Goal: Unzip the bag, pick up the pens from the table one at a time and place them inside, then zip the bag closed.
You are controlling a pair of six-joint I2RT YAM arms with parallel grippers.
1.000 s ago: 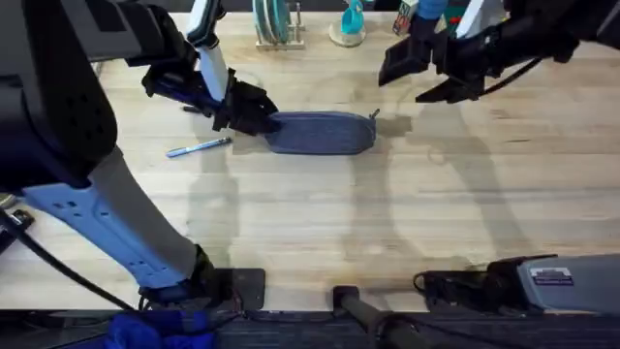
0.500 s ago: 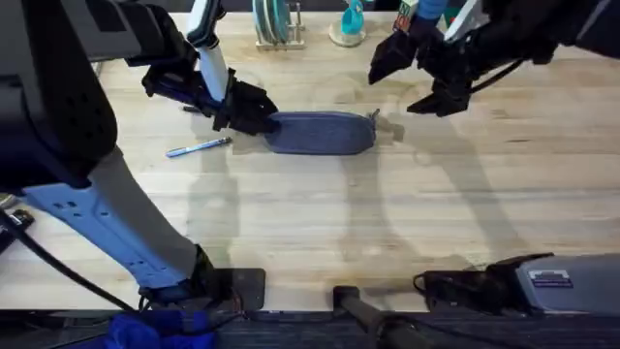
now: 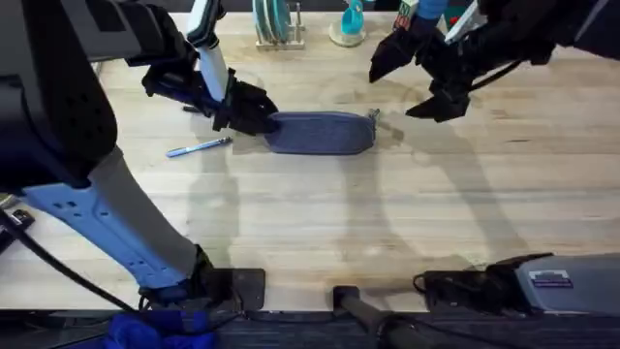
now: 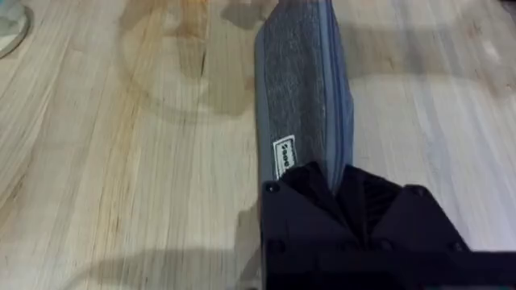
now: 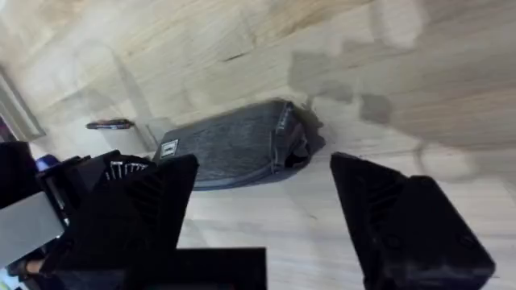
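Bag (image 3: 322, 133): lies flat on the table (image 3: 387, 223), zipper running along its lower edge, small metal pull (image 3: 374, 115) at the end nearest the right jaws. A white label (image 4: 284, 157) shows on the fabric close to the left jaws.

Left gripper (image 3: 254, 109): jaws clamped on the end of the bag opposite the pull; in the left wrist view the fabric runs straight into the closed jaws.

Right gripper (image 3: 407, 87): jaws wide apart, holding nothing, raised above the table just beyond the pull end of the bag. In the right wrist view the bag lies between and past the two fingers (image 5: 403, 229), not touching them.

Light blue pen (image 3: 199, 146): lies on the table just beside the left jaws, apart from the bag. A dark pen (image 5: 109, 124) lies on the table beyond the bag's clamped end.
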